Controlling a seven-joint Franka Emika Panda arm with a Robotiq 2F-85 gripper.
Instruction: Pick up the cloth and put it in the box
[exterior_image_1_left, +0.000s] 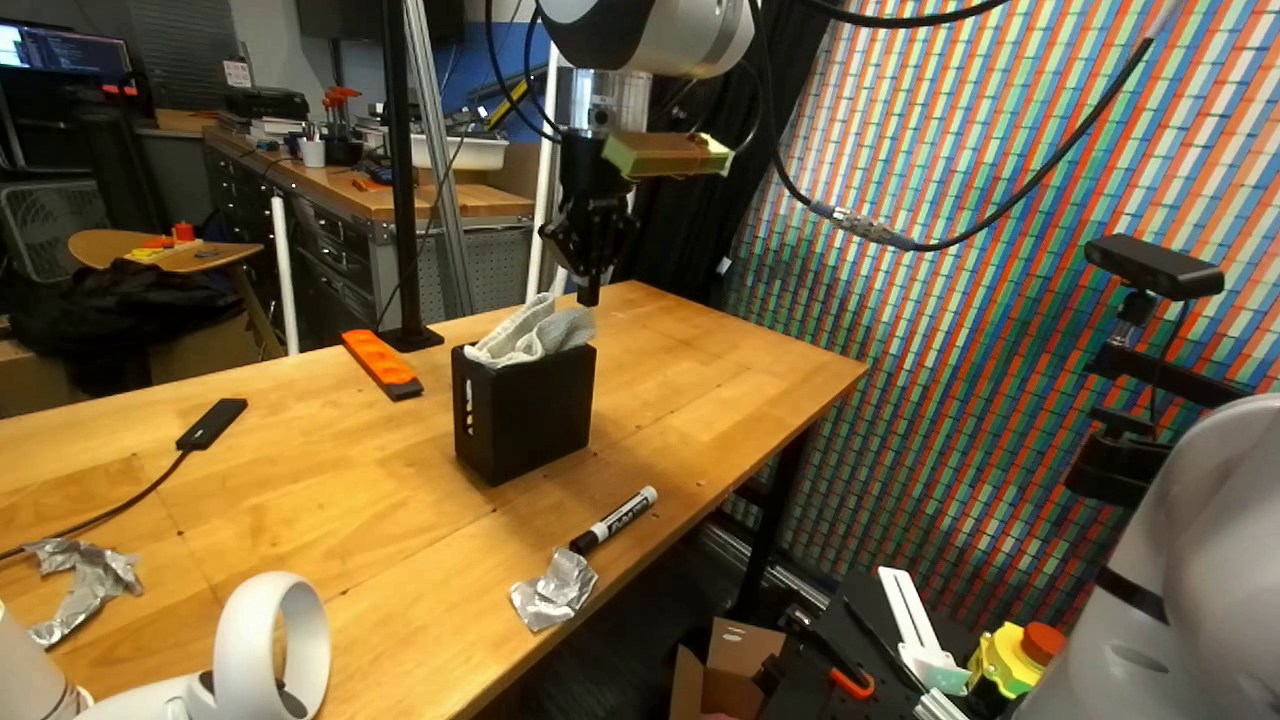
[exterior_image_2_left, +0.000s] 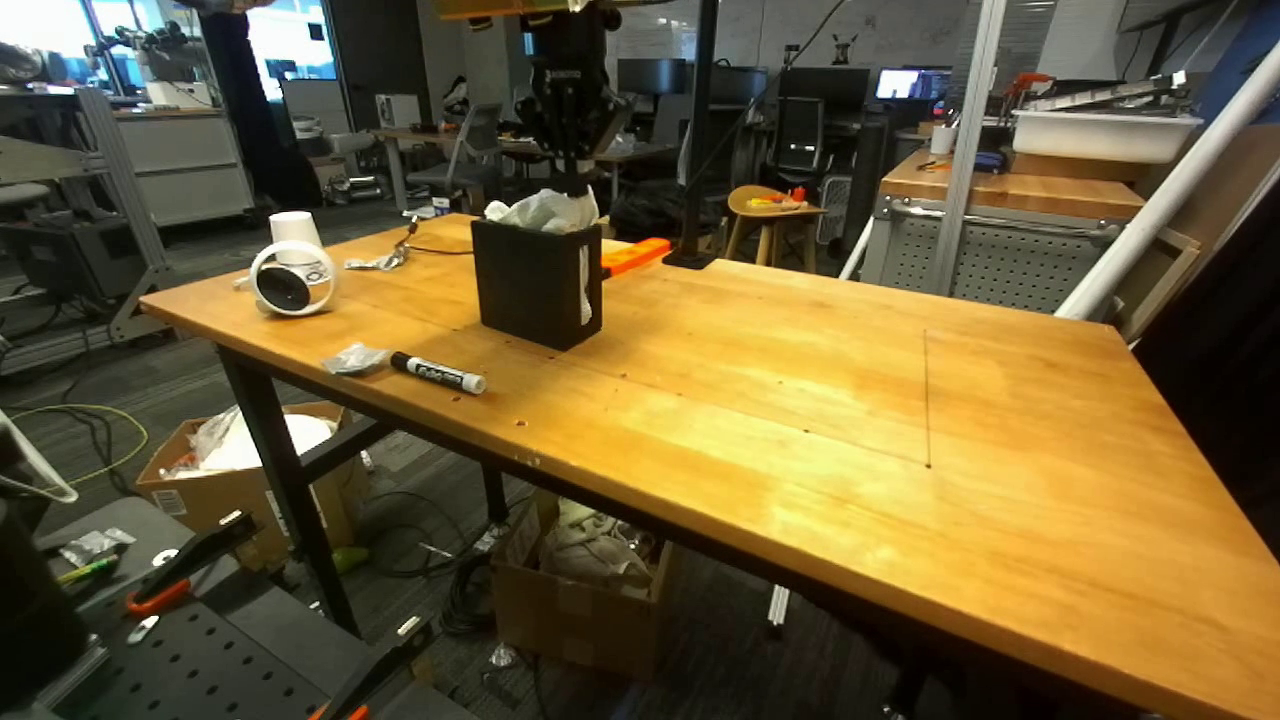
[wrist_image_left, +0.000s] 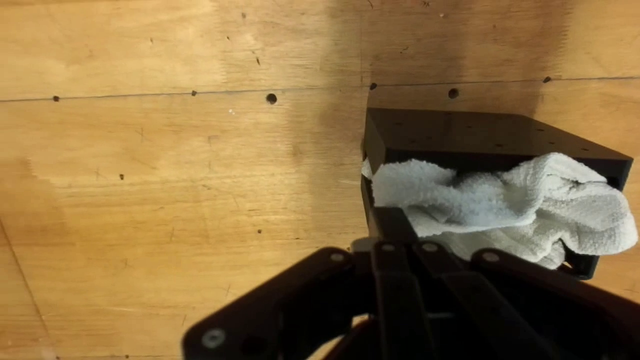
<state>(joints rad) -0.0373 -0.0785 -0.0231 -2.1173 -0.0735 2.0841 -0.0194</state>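
Observation:
A white-grey cloth sits crumpled in the open top of a black box on the wooden table. Part of it bulges above the rim. In an exterior view the cloth and box show from another side, with some white showing through the box's side slot. My gripper points down just above the cloth's edge, its fingers together with nothing seen between them. In the wrist view the closed fingertips overlap one end of the cloth in the picture. Whether they touch it is hard to tell.
A marker and crumpled foil lie near the table's front edge. An orange-and-black item lies behind the box beside a black post. A white headset controller, more foil and a cabled black adapter are also on the table.

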